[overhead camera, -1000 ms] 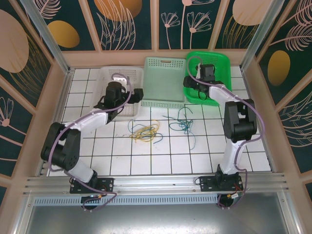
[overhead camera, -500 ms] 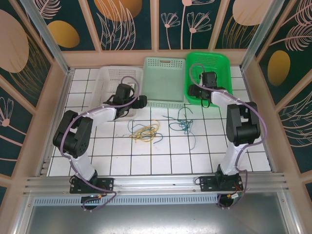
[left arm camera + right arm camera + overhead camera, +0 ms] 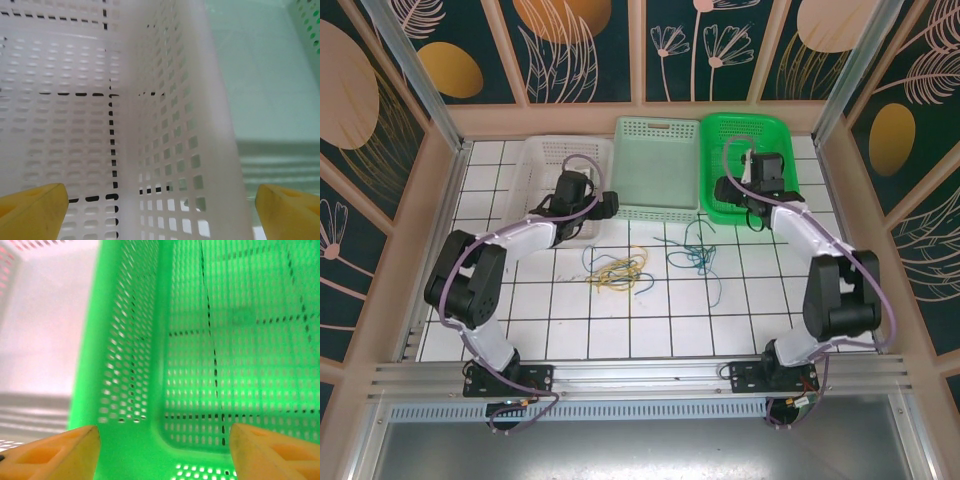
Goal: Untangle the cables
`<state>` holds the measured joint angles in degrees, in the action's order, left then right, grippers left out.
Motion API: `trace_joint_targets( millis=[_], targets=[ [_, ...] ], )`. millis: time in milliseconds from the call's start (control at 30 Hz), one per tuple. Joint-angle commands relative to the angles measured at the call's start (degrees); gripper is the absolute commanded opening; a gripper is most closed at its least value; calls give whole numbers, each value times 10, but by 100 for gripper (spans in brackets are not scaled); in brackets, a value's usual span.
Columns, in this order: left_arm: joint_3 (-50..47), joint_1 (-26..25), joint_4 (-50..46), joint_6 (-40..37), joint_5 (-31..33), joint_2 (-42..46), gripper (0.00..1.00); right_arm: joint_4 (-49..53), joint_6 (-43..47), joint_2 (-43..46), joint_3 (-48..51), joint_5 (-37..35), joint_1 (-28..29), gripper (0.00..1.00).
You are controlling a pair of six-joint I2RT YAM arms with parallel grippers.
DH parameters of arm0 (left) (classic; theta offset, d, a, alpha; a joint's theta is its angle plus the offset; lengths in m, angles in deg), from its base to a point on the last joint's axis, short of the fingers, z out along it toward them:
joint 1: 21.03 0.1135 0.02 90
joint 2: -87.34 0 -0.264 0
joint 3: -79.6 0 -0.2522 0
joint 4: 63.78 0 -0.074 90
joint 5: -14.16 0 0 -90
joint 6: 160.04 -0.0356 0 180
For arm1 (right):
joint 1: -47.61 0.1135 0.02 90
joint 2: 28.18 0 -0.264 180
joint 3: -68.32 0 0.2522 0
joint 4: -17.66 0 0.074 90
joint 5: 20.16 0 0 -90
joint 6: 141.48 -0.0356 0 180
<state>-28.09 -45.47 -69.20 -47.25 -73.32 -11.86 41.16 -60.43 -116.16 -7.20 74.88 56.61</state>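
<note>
Several thin cables [image 3: 617,270], yellow, blue and teal, lie in two loose tangles on the table [image 3: 740,320], well apart from both sets of jaws, on the side toward the arm bases. The left jaws stand wide open with a wall of the white basket [image 3: 190,125] between them, gripping nothing. The right jaws, likewise open and empty, hang over the green basket [image 3: 127,340]. I'd guess the baskets are there to take separated cables.

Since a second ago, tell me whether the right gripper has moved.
Yes. The right gripper shifted rightward, from the green basket's left wall toward its middle.
</note>
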Motion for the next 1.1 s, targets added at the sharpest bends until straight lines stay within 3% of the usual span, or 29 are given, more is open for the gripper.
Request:
trace_joint_targets(
  millis=[0, 233, 433, 533, 767, 1067],
  targets=[
    [-14, -5, 32, -3, 14, 53, 98, 30, 20, 62, 15, 12, 19, 72],
    [-88, -5, 125, -6, -51, 123, 99, 110, -33, 160, 135, -13, 105, 73],
    [-97, -5, 129, -23, -92, 126, 99, 135, -134, 276, 238, 49, 126, 68],
    [-101, -5, 139, -17, -98, 120, 99, 159, -174, 309, 269, 38, 141, 66],
    [-99, -5, 158, 3, -121, 109, 98, 148, -214, 272, 305, 48, 158, 65],
    [-111, -5, 149, -2, -117, 131, 99, 90, -193, 188, 318, 17, 160, 59]
  ],
)
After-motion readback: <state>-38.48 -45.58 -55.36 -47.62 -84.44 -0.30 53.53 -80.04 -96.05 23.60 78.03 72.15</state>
